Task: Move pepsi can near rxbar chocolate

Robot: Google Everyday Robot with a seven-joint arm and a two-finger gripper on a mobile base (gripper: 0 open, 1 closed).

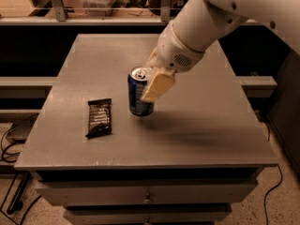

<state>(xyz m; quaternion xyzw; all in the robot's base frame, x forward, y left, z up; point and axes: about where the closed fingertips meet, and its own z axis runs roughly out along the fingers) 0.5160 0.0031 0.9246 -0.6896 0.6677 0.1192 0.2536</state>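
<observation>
The pepsi can (138,95), dark blue with a silver top, stands upright near the middle of the grey table (211,125), its base at or just above the surface. My gripper (146,86) is opening around the can from its right side; one cream finger (157,84) lies across the can's right face and the other is hidden behind it. The rxbar chocolate (99,117), a flat bar in a black wrapper, lies on the table a short gap to the left of the can.
My white arm (206,22) comes in from the upper right and covers the table's far right part. Drawers (147,198) sit under the tabletop. Cables (14,139) lie on the floor at the left. A railed shelf (93,18) runs behind the table.
</observation>
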